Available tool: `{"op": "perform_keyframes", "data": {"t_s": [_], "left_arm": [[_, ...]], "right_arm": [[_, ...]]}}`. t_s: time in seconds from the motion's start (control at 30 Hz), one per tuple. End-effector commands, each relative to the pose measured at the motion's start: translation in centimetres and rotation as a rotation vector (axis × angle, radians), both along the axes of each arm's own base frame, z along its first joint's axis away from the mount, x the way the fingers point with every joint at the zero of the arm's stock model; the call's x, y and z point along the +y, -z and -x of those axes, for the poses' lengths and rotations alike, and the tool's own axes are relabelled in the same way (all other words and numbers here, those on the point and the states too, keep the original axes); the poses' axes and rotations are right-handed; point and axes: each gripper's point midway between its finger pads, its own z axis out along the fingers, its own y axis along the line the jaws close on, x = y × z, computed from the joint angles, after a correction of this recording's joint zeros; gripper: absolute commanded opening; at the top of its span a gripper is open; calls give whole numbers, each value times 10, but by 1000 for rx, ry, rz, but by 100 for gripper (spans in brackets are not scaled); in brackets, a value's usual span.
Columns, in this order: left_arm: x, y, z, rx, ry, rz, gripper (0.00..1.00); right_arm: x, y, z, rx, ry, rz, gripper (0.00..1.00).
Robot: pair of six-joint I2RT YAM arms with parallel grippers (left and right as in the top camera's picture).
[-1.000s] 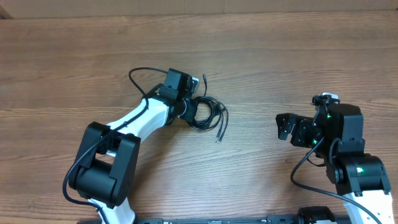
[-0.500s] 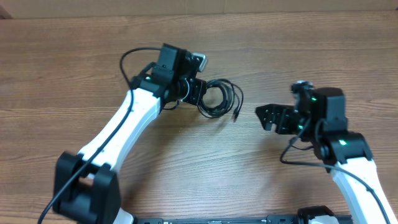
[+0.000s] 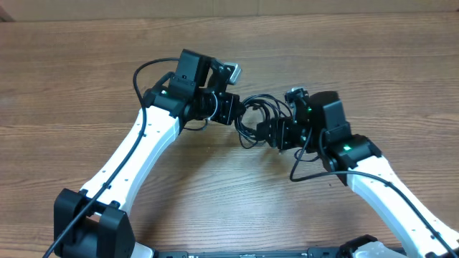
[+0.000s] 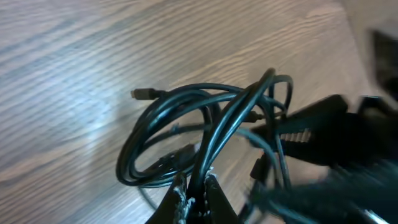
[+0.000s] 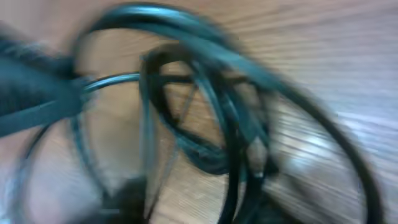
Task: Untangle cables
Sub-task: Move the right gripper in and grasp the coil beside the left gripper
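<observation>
Held up above the middle of the wooden worktop, the cables are seen as a tangled bundle of thin black loops. The bundle is gripped at its left edge by the left hand. In the left wrist view its fingers are pressed together on several strands, the loops are fanned out beyond them, and a small plug tip is pointed away over the wood. The right hand is set against the right side of the bundle, touching or overlapping the loops. It is about half open and closing; the right wrist view is heavily blurred, and only dark loops close to the lens are shown.
</observation>
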Motion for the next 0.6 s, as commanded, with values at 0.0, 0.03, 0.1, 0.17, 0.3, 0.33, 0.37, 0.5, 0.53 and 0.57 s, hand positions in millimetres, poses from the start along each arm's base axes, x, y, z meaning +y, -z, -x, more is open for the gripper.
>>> {"op": "perform_keyframes", "data": {"t_s": [0.0,0.03,0.1,0.17,0.3,0.33,0.37,0.5,0.53,0.57], "left_arm": [[-14,-18,10,12,49,73,4],[-11,-17,10,10,40,61,4],[2,-13,5,4,-7,7,4],[18,-10,0,-5,-61,-47,4],[54,-20,-12,-45,-170,-102,4],[61,-28,-14,-62,-191,-94,4],[66,-33,-15,-73,-203,-87,4],[76,-48,-15,-111,-229,-73,46],[76,-48,-15,-110,-229,-74,54],[75,-47,-14,-103,-227,-76,61]], "right_arm": [[-18,15,-20,51,209,67,13],[-21,19,-20,64,224,76,7],[-28,26,-19,85,252,111,4],[-38,30,-18,87,287,158,4],[-56,24,-19,59,353,228,4],[-55,14,-20,37,347,217,4],[-52,5,-22,19,340,195,4],[-13,-72,-22,-131,139,16,4],[-6,-88,-21,-158,106,-17,4],[-1,-104,-19,-183,81,-51,4]]}}
